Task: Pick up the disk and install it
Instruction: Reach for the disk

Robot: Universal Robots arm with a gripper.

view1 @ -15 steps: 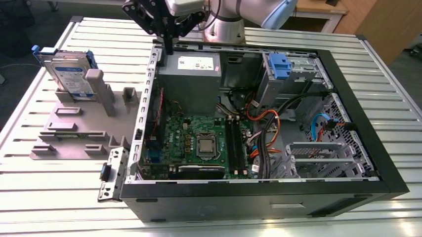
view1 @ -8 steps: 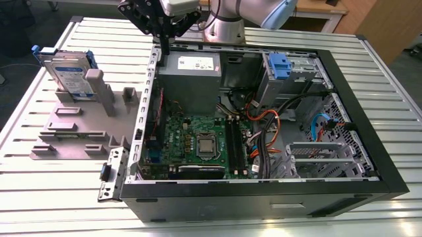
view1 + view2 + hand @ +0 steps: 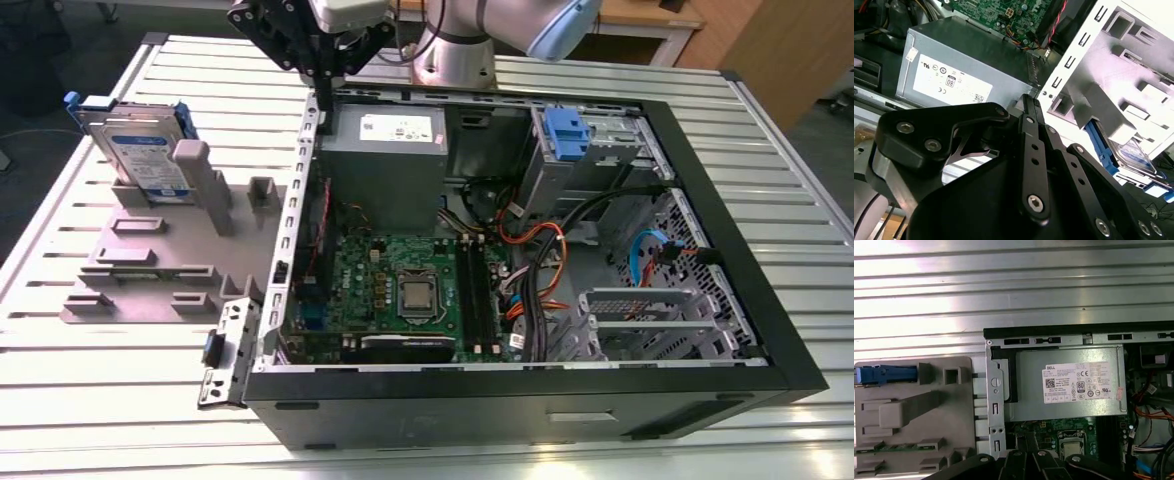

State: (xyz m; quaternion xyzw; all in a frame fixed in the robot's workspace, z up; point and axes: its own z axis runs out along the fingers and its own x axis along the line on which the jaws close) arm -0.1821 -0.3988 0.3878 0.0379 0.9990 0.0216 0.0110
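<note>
The disk (image 3: 140, 150) is a silver-grey drive with a white and blue label and a blue bracket. It stands on edge in the grey fixture (image 3: 147, 270) at the exterior view's left, and it appears in both wrist views (image 3: 1134, 156) (image 3: 885, 375). My black gripper (image 3: 324, 72) hangs above the back left corner of the open computer case (image 3: 534, 385), beside the grey power supply (image 3: 387, 150). It is well apart from the disk. In the second wrist view the gripper (image 3: 1027, 102) has its fingers drawn together with nothing between them.
The case lies open on a slatted metal table (image 3: 801, 170), showing the green motherboard (image 3: 400, 290), cables and a drive bay with a blue latch (image 3: 567, 135). The fixture carries several empty slots and posts. The arm's base (image 3: 454, 55) stands behind the case.
</note>
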